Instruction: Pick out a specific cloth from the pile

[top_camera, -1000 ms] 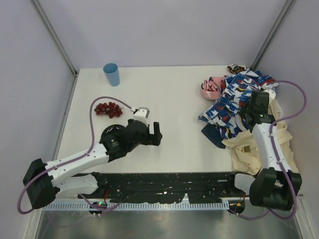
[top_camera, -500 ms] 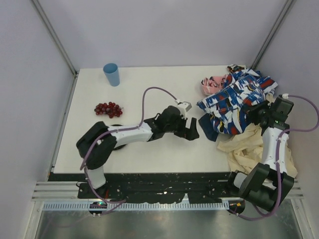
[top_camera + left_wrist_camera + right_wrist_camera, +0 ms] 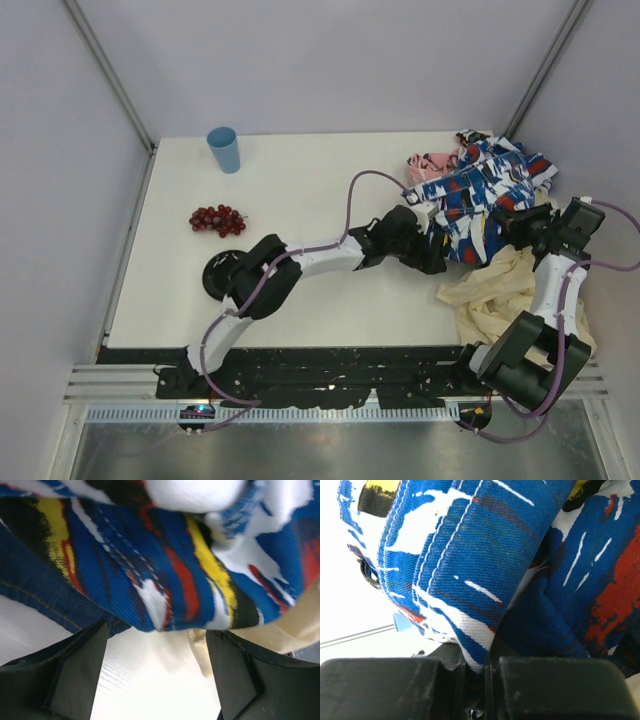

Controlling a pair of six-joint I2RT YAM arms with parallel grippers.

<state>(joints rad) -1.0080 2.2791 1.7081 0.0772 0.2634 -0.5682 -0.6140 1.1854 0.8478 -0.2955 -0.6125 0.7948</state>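
The cloth (image 3: pixel 480 195), printed in royal blue, white, navy and red, is lifted off the pile at the table's right side. My right gripper (image 3: pixel 520 228) is shut on a fold of the cloth (image 3: pixel 470 645) and holds it up. My left gripper (image 3: pixel 432 255) reaches across the table and is open under the cloth's hanging left edge (image 3: pixel 150 595), with bare table between the jaws. The cream-beige cloth (image 3: pixel 500 295) lies below and in front of the printed one. The pink cloth (image 3: pixel 428 165) lies at the pile's far left.
A blue cup (image 3: pixel 225 150) stands at the far left of the table. A bunch of red grapes (image 3: pixel 216 219) lies near the left side. Grey walls and metal posts close in the table on three sides.
My left arm has stretched far to the right until its open gripper is under the printed cloth. My right gripper has pulled back to the right, lifting and bunching the cloth.
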